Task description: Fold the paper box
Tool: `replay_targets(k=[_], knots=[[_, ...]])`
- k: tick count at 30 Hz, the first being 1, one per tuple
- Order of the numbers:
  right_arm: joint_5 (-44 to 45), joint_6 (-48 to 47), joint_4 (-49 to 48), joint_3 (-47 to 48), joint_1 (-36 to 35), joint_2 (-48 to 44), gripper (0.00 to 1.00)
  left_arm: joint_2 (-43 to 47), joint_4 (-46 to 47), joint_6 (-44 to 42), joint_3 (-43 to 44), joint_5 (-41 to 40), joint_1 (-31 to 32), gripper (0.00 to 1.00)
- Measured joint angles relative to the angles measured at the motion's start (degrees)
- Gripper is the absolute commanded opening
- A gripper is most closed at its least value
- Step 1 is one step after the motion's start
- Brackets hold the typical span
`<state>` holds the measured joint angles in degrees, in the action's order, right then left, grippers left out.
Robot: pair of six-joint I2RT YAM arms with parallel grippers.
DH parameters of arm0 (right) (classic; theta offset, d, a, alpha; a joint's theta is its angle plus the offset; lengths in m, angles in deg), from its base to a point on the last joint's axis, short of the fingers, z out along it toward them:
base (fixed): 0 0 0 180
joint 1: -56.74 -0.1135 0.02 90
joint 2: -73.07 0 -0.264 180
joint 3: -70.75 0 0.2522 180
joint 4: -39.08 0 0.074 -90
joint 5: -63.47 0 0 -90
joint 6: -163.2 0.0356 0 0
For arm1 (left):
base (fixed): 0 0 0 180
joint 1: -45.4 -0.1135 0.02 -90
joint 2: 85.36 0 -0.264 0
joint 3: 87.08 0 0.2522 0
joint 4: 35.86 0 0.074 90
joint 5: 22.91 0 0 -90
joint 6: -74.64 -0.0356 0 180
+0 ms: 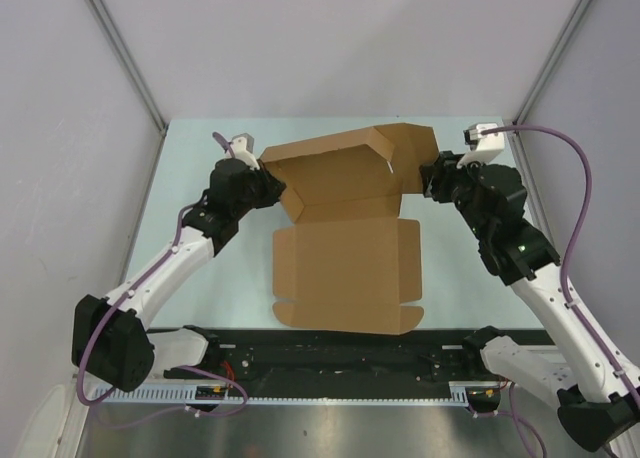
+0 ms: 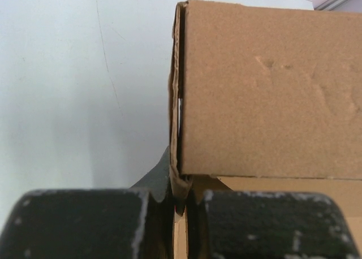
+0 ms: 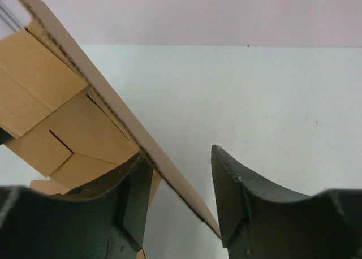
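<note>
1. On the pale table (image 1: 200,178) we see the paper box (image 1: 345,268) lying half folded, its far part raised.
2. Our left gripper (image 2: 180,199) is closed tight, pinching its left edge.
3. Our right gripper (image 3: 176,154) straddles its right-hand panel, jaws apart, not clamped.

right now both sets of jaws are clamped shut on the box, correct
No. Only the left jaws are clamped shut on the box. The right wrist view shows the right jaws open, with a box wall between them and a gap beside it.
</note>
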<state>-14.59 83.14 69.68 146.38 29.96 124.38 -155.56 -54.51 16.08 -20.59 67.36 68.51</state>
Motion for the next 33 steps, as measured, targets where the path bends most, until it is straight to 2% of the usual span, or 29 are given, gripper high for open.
replay_targets(k=[1, 3, 6, 12, 30, 33], knots=[[-0.3, -0.4, 0.0, 0.0, 0.0, 0.8, 0.31, 0.0, -0.1, 0.0, 0.1, 0.0, 0.0, 0.00], [-0.9, -0.9, 0.2, 0.0, -0.1, 1.7, 0.19, -0.3, -0.4, -0.1, 0.5, 0.0, 0.0, 0.00], [-1.7, -1.6, 0.5, 0.0, -1.1, 1.5, 0.12, -1.1, -0.4, -0.4, 1.2, 0.0, 0.0, 0.00], [1.0, -2.2, 2.2, 0.0, -8.0, 0.8, 0.04, -2.6, -0.9, -0.4, 1.7, -0.6, 0.0, 0.00], [16.7, -3.2, 2.2, 0.5, -25.1, 7.2, 0.08, -3.1, -3.1, -0.4, 1.8, -2.6, 0.2, 0.00], [18.7, -4.1, 2.0, 0.5, -27.6, 9.3, 0.13, -3.3, -3.1, -0.4, 1.8, -2.7, 0.5, 0.00]])
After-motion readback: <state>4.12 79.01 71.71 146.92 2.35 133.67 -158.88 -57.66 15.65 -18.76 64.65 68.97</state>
